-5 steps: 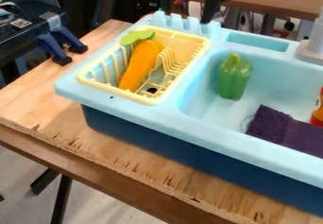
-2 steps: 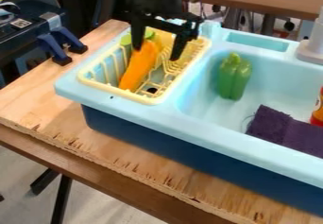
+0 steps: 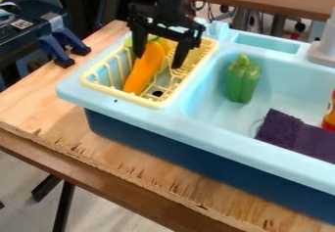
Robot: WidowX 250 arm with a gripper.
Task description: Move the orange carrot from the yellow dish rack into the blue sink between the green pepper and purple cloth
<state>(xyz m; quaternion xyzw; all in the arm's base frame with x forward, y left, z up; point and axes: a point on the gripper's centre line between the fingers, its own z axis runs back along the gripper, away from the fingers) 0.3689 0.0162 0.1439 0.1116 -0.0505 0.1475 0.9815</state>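
Gripper (image 3: 157,61), 2 fingers wide apart, above the orange toy carrot (image 3: 142,71); the yellow rack's (image 3: 118,94) walls confine it.

Orange toy carrot (image 3: 144,68); tilted in yellow rack (image 3: 121,94)

A pale floor (image 3: 131,219) shows at lower left beneath a plywood worktop (image 3: 39,101) with a ragged, splintered front edge. I can make out a darker brown board (image 3: 98,186) running below that edge and black legs (image 3: 63,207) angling down to the floor. At upper left, two blue-and-black clamps (image 3: 56,51) sit by dark equipment (image 3: 33,42) bearing a square black-and-white label (image 3: 21,24). Beyond, a brown tabletop (image 3: 275,3) crosses my view above black casters (image 3: 299,27), and light falls softly over the plywood.
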